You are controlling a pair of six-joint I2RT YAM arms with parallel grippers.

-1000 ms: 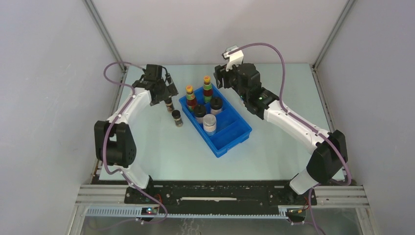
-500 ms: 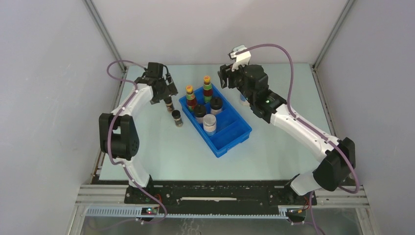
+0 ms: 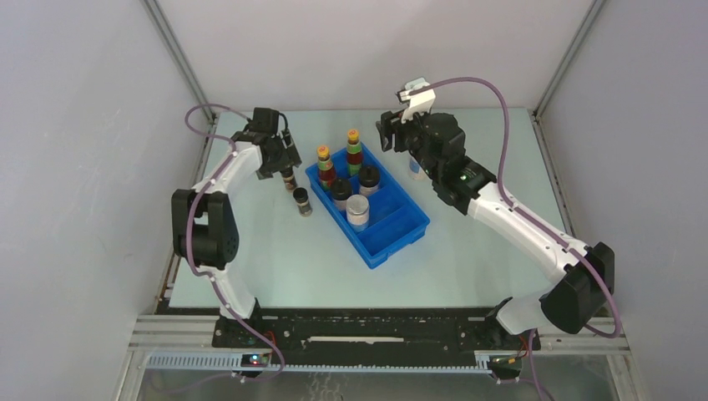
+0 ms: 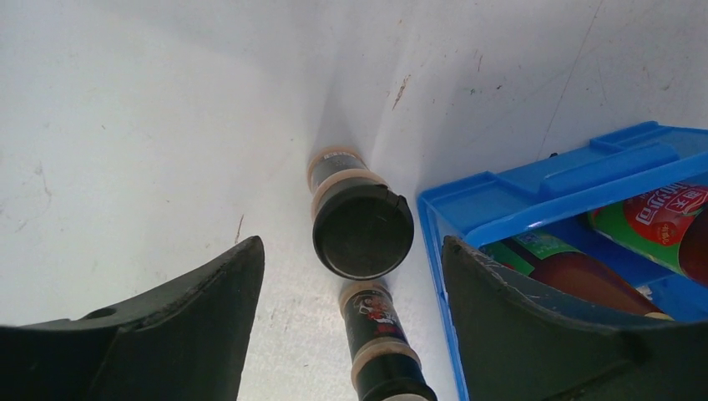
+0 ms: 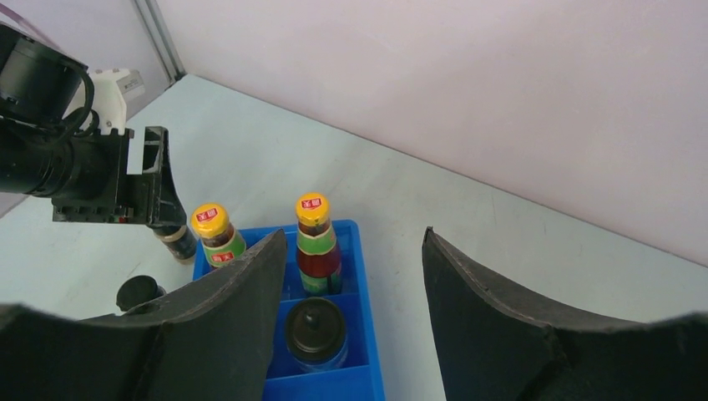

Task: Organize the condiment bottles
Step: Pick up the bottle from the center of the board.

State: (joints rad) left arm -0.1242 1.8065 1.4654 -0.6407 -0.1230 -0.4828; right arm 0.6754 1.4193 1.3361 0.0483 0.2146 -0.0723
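Two tall dark-red bottles (image 3: 325,165) (image 3: 354,152), two black-lidded jars (image 3: 340,192) (image 3: 368,178) and a white-capped jar (image 3: 357,210) stand in the blue tray (image 3: 399,227). Two black-lidded spice jars (image 3: 289,178) (image 3: 302,201) stand on the table left of it. My left gripper (image 3: 282,164) is open, just over the farther one; in the left wrist view that jar (image 4: 363,230) lies between my fingers (image 4: 225,292). My right gripper (image 3: 385,135) is open and empty above the tray's far corner (image 5: 354,234). Another pale jar (image 3: 415,170) shows partly behind the right arm.
White walls with metal posts (image 3: 175,58) close in the table on three sides. The tray's near compartments (image 3: 380,242) hold nothing. In the right wrist view the left gripper (image 5: 125,180) hangs just left of the tray (image 5: 351,380).
My right arm has moved slightly right and back, its gripper shifting a little right and uncovering more of the pale jar behind it. My left gripper has stayed over the spice jar, almost unmoved.
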